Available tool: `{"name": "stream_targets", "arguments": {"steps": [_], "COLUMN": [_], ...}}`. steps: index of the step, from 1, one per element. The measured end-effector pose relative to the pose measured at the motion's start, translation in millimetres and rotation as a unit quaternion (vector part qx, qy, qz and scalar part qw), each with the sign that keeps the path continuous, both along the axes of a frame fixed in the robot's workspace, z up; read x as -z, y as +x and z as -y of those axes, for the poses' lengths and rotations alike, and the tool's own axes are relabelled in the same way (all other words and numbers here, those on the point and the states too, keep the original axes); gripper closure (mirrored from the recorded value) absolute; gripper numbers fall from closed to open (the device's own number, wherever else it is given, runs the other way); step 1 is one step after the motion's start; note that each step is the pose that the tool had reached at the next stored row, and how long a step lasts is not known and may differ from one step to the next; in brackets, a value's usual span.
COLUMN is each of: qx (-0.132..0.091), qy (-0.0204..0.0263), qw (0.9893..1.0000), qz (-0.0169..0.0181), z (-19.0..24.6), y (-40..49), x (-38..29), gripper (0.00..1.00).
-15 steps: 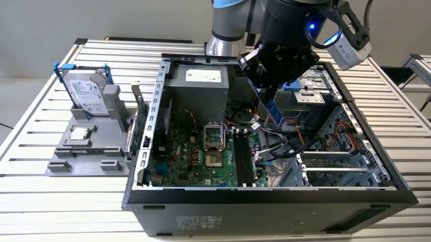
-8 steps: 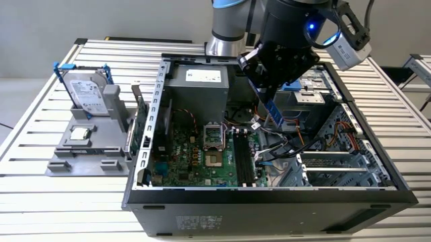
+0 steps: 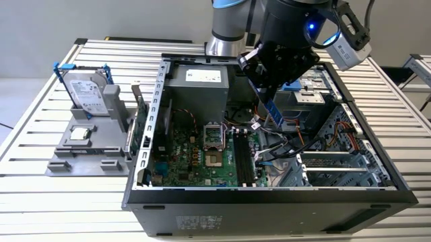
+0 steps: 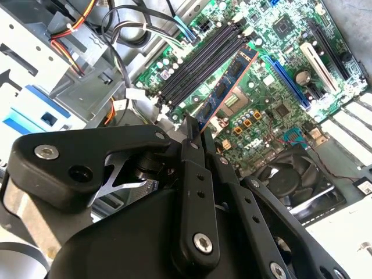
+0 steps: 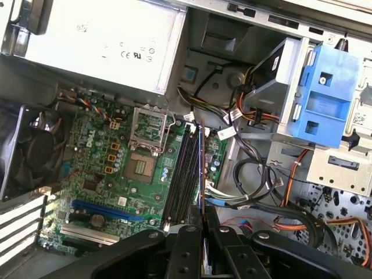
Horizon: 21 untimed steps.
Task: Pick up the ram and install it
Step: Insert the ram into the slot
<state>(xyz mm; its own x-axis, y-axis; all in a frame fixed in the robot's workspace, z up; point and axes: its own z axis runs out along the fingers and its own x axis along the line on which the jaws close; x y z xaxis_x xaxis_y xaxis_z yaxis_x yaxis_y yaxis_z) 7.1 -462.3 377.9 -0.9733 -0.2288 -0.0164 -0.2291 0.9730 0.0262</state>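
Ram [image 3: 271,112] hangs lengthwise from the gripper [image 3: 264,89], whose two black fingers are pinched narrowly on its top edge, over the open computer case [image 3: 269,212] and above the black memory slots [image 3: 243,156] of the green motherboard [image 3: 195,156]. In the second wrist view the stick [image 4: 224,90] slants up and right from the gripper [image 4: 199,129] beside the slots [image 4: 203,61]. In the first wrist view it [image 5: 201,168] shows edge-on, a thin line beside them [image 5: 183,174]. The case lies on its side on a pale slatted metal table [image 3: 67,201]. At the exterior view's left a grey holder [image 3: 88,156] carries a hard drive [image 3: 88,96] in a blue frame and a small square processor [image 3: 81,133]. Behind is a plain grey wall, with another slatted table [image 3: 421,65] at the exterior view's right edge. The arm is cut off at the top, and the gripper's body hides the stick's held edge. Whether its lower edge touches a slot cannot be made out – cables [image 3: 283,146] crowd behind it.
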Motion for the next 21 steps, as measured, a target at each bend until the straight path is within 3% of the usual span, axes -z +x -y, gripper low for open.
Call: {"name": "stream_targets", "arguments": {"steps": [3, 6, 14, 21], "qx": [0.004, 0.025, 0.082, 0.088], "qy": [0.0, 0.0, 0.0, 0.0001], "qw": [1.0, 0.9997, 0.9967, 0.9961], "qz": [0.0, 0.0, -0.0002, -0.0002], "z": [-0.1, 0.0, 0.0, 0.0], "y": [0.0, 0.0, 0.0, 0.0], "x": [0.4, 1.2, 3.6, 4.8], "gripper": [1.0, 1.0, 1.0, 1.0]}}
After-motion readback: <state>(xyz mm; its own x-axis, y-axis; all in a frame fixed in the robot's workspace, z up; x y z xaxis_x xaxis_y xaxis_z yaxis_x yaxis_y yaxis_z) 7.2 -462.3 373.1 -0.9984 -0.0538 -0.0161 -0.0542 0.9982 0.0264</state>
